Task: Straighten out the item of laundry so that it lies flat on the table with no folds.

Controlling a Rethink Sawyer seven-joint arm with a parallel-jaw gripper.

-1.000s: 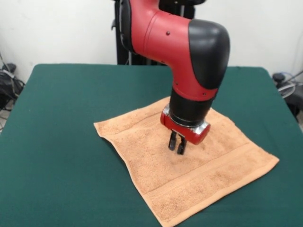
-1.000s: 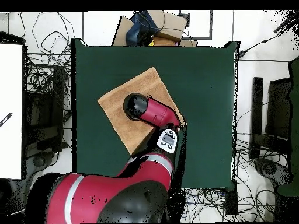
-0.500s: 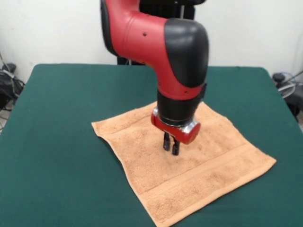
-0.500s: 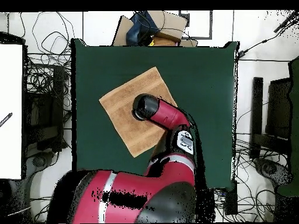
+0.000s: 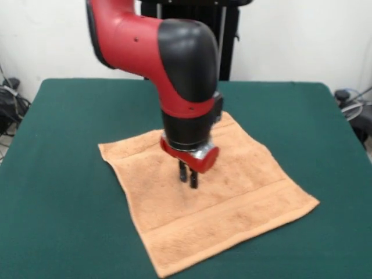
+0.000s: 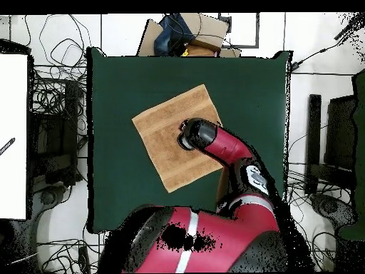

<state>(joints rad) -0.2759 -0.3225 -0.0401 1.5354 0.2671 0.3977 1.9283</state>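
Green felt desk (image 5: 70, 192): fills most of the front view, white wall behind, cables and equipment at the left and right edges. In the overhead view it sits upper centre, ringed by wiring and stands.

Towel (image 5: 232, 215): tan terry, one piece, centre of the front view, slightly right of middle and running toward the bottom edge. Turned diamond-wise to the desk edges. A woven band shows along the side nearest the bottom of the frame. All four corners appear laid out; no fold-over is visible in either view, though the arm covers part of the cloth. In the overhead view the towel (image 6: 160, 139) lies in the desk's centre-left, well inside every edge.

Arm: red and black, entering from the top of the front view, wrist pointing straight down over the towel's middle, likely so the tips can press or drag the cloth.

Tool (image 5: 188, 174): two dark fingers slightly apart, nothing between them; tips at or just above the pile, contact not certain. In the overhead view the arm hides the tool.

Assessment: towel looks flat or nearly so; task judged close to complete.
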